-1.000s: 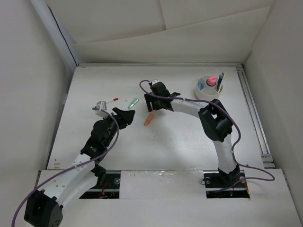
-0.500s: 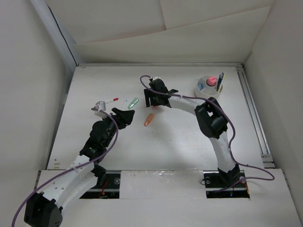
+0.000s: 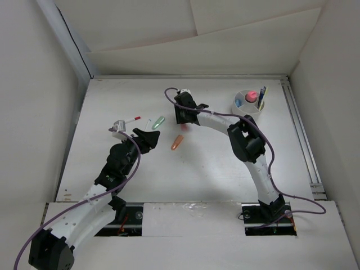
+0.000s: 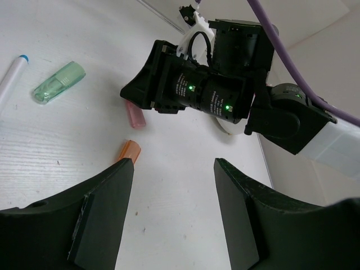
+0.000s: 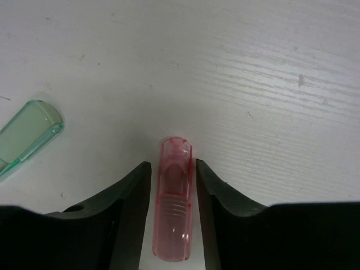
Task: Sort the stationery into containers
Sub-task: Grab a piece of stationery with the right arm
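A clear pink cap [image 5: 174, 208] lies on the white table, also seen in the left wrist view [image 4: 135, 116]. My right gripper [image 5: 172, 166] is down over it, jaws narrow on either side with a thin gap showing each side; in the top view it is at the table's middle back [image 3: 183, 119]. My left gripper [image 4: 173, 166] is open and empty, hovering near an orange cap [image 3: 177, 142] whose end shows by its left finger [image 4: 129, 151]. A green cap [image 3: 159, 120] lies left of the pink one [image 5: 25, 132]. The white divided cup [image 3: 239, 109] holds a pink-capped item [image 3: 251, 94] and pens.
A thin white pen with a red tip [image 3: 130, 120] lies at the left next to a small grey piece [image 3: 118, 126]. A white pen with a blue tip [image 4: 14, 70] lies beside the green cap. White walls enclose the table; a rail [image 3: 301, 140] runs along the right edge.
My right gripper has moved back, settling over the pink cap. The left arm and the loose items have not moved.
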Controlling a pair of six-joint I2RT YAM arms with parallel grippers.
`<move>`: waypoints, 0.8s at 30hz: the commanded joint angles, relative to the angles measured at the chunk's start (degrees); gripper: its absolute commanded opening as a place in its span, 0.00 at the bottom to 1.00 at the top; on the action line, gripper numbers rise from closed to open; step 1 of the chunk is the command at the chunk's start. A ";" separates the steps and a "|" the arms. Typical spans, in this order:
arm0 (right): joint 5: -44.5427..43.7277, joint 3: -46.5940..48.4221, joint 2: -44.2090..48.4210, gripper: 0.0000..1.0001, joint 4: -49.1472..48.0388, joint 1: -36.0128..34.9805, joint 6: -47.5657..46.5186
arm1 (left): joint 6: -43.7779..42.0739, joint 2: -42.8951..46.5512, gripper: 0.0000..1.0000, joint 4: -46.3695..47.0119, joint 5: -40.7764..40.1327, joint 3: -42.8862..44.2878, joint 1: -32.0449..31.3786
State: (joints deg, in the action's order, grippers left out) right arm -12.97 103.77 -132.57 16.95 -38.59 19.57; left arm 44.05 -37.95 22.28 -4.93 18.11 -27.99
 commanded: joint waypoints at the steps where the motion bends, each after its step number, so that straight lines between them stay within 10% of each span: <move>1: -3.11 3.02 -0.58 0.43 1.59 0.44 -1.20 | 0.42 0.78 0.56 1.10 0.53 0.96 0.21; 10: -5.75 5.83 -3.65 0.42 4.93 0.44 -3.05 | 0.42 0.25 0.56 1.62 0.53 0.96 0.21; 16: -5.32 4.00 -0.95 0.09 2.23 0.97 -3.05 | 0.42 -0.28 0.56 2.15 0.53 0.96 0.21; 24: 2.86 -1.55 10.84 0.07 -6.05 7.72 -3.58 | 0.42 -1.42 0.56 2.68 1.59 0.96 0.21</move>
State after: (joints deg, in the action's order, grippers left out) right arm -12.45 101.65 -129.40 17.37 -34.54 16.47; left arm 44.05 -39.48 22.46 -4.45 18.11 -27.99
